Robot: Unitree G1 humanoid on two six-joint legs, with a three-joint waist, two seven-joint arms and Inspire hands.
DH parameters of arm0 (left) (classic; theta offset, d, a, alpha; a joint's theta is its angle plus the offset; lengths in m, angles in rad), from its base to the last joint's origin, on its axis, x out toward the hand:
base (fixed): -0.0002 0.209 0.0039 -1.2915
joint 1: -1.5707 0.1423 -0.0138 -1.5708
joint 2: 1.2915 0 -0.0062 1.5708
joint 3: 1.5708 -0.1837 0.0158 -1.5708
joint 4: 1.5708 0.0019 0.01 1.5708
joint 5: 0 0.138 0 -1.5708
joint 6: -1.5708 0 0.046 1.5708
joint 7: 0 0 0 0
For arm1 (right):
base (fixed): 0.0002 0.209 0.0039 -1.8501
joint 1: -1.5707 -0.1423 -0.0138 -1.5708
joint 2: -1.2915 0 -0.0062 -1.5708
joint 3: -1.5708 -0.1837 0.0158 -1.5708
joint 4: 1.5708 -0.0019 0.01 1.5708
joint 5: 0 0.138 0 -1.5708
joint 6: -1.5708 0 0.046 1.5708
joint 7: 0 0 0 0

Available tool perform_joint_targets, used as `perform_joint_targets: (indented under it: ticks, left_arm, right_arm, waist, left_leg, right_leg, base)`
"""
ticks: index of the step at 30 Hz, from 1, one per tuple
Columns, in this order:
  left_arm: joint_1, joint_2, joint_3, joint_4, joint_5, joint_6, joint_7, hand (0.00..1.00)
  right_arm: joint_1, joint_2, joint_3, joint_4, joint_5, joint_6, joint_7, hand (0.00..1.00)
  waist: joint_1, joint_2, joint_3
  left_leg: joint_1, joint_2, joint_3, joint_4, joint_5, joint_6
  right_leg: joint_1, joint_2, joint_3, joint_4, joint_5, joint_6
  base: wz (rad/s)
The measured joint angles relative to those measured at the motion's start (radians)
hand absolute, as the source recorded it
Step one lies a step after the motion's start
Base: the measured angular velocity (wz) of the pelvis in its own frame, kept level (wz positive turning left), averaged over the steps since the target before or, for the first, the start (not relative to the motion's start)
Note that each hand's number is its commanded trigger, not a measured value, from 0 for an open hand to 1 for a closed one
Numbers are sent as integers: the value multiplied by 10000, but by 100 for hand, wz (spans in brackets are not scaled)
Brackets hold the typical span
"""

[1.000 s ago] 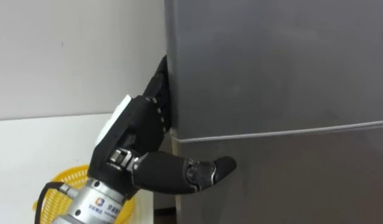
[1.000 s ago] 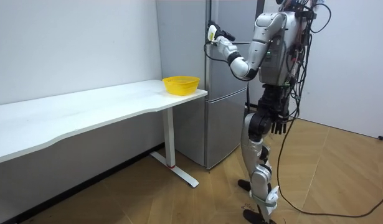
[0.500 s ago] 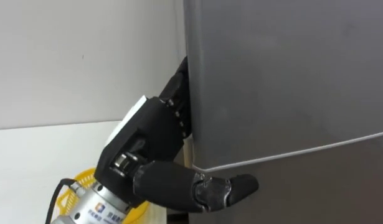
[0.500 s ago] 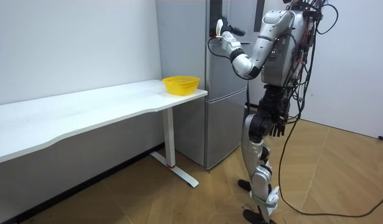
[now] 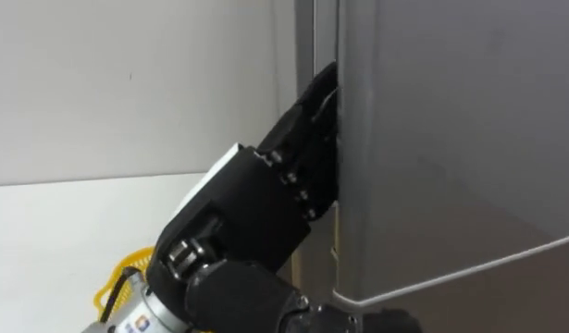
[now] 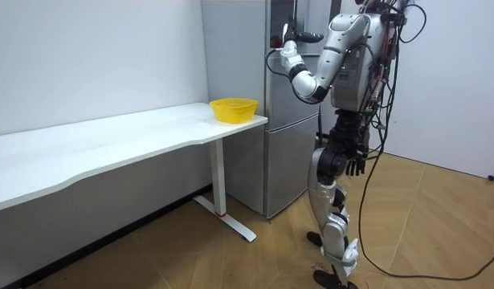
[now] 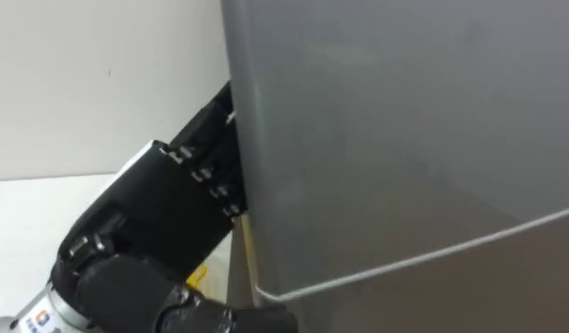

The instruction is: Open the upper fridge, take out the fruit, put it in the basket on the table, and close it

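The grey upper fridge door [image 5: 451, 139] stands slightly ajar, with a narrow gap along its left edge. My left hand [image 5: 256, 213] grips that edge: its fingers hook round behind the door and the thumb lies low on the door's front. In the room view the same left hand [image 6: 288, 50] is held high at the fridge [image 6: 283, 136], and I stand right in front of it. My right hand [image 6: 355, 164] hangs by my hip with relaxed fingers and holds nothing. The fridge's inside is mostly hidden.
A yellow basket [image 6: 233, 108] sits on the end of the long white table [image 6: 110, 140], just to the room view's left of the fridge. The lower fridge door [image 5: 506, 296] is closed below a thin seam. Open wooden floor lies behind me.
The upper door's edge has come away from the fridge body, and my left hand has moved with it towards me. The eye views have shifted as well.
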Motion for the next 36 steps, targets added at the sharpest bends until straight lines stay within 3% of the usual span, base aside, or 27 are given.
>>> perform_joint_targets:
  ticks: [6, 14, 20, 24, 26, 32, 36]
  left_arm:
    - [-747, -135, -683, -56, -364, -276, -384, 0]
    - [-1156, -187, -1937, -353, -806, -429, -833, 0]
    - [-2232, -638, -2994, -353, -1480, -421, -1536, 0]
    - [-2857, -1161, -3402, -208, -2309, -430, -1842, 0]
    - [-3028, -1290, -3531, -108, -2531, -427, -1984, 0]
    - [-3210, -1702, -3916, 248, -2739, -430, -2165, 0]
    - [-3394, -1916, -3993, 305, -2739, -436, -2164, 0]
  right_arm:
    - [-6, -3, 200, -124, -17, -19, 199, 0]
    - [-92, 7, 1002, -103, -60, -12, 114, 0]
    - [-374, 3, 1548, -132, -29, -13, 73, 0]
    - [-536, 5, 1848, -237, 272, 3, 32, 0]
    - [-574, 3, 1847, -253, 425, 9, 13, 0]
    - [-733, 6, 1851, -229, 621, -2, -94, 0]
    - [-758, 3, 1856, -218, 912, -15, -290, 0]
  waist:
    - [-17, -118, 0]
    - [-42, -91, 0]
    - [-303, 69, -31]
    - [-602, 193, -28]
    - [-748, 239, -59]
    - [-1133, 173, -20]
    - [-1159, 184, -28]
  left_leg:
    - [22, -27, 108, 3, 0, 0]
    - [12, -69, 204, 4, -3, 5]
    - [48, -84, 313, 12, -4, 7]
    - [116, -71, 284, 24, -5, 8]
    - [131, -71, 285, 35, -5, 8]
    - [169, -91, 309, 30, -7, 11]
    - [11, -79, 299, 17, -66, 107]
  right_leg:
    - [27, -70, -26, -13, -40, 73]
    - [51, -172, -149, -4, -7, 156]
    - [24, -155, -141, -7, -4, 163]
    - [-16, -133, -16, 27, -41, 99]
    - [-36, -108, 39, 63, -63, 68]
    - [-115, 44, 122, 193, -127, 2]
    - [-408, 102, 207, 372, -93, -40]
  base:
    - [0]
    - [3]
    - [-13]
    - [-20]
    - [-7]
    - [0]
    - [-4]
